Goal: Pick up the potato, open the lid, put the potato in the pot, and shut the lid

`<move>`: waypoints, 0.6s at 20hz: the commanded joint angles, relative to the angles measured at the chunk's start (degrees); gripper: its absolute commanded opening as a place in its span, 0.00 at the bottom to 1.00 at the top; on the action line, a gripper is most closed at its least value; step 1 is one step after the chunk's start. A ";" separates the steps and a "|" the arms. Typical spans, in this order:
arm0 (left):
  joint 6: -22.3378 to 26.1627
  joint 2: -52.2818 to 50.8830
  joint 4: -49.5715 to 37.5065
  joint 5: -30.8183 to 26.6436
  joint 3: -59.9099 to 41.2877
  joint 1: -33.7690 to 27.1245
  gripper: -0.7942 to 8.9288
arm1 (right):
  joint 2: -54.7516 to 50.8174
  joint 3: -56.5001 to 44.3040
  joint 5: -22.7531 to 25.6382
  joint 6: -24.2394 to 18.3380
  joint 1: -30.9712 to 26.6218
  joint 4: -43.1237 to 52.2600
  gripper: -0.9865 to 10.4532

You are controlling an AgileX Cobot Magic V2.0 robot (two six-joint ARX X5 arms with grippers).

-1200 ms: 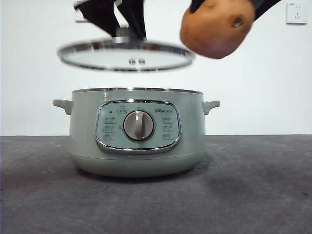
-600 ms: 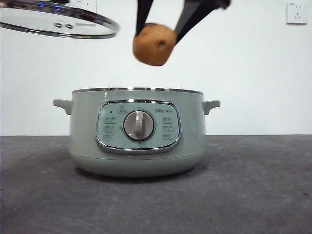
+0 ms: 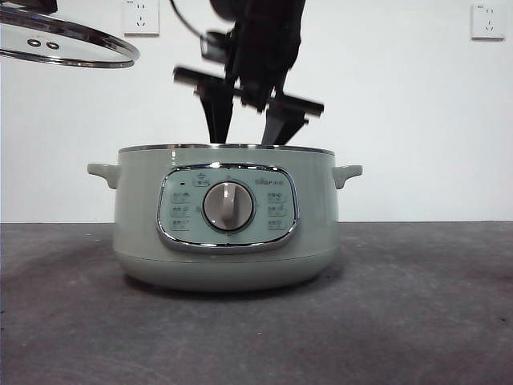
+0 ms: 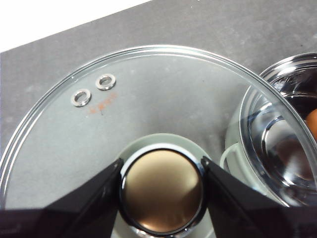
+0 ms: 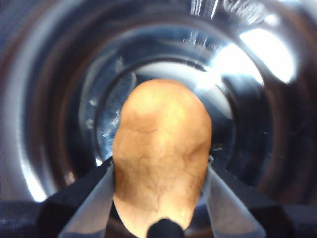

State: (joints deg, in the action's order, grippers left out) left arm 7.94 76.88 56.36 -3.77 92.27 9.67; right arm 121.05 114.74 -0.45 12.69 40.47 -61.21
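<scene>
1. potato [image 5: 161, 156] sits clamped between the jaws of the right pincer [image 5: 159, 171], hanging inside the shiny steel bowl of the pot [image 3: 224, 216]; in the front view that pincer [image 3: 244, 132] dips behind the pot's rim at frame centre, so the potato is hidden there.
2. lid [image 3: 68, 44] is held high in the upper left of the front view, clear of the opening so the potato can go in.
3. left pincer [image 4: 161, 186] is clenched on the lid's knob [image 4: 162, 188].
4. pot stands on the grey surface [image 3: 417, 305].
</scene>
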 commanded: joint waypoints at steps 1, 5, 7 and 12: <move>0.22 -1.03 -2.12 1.25 0.17 -0.39 0.07 | 2.32 0.24 -0.13 -0.96 0.33 0.79 0.09; 0.22 -1.03 -2.05 1.22 0.17 -0.44 0.07 | 3.85 0.22 0.00 -0.94 0.55 1.44 0.10; 0.20 -1.01 -2.08 1.25 0.17 -0.44 0.07 | 3.85 0.22 0.00 -0.96 0.68 1.46 0.37; 0.17 -0.92 -2.10 1.22 0.17 -0.44 0.07 | 3.85 0.24 -0.02 -0.85 0.83 1.22 0.67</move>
State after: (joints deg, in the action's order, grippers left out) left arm 7.92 76.88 56.34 -2.52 92.27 9.41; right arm 123.81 114.74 -0.45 11.97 41.01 -60.20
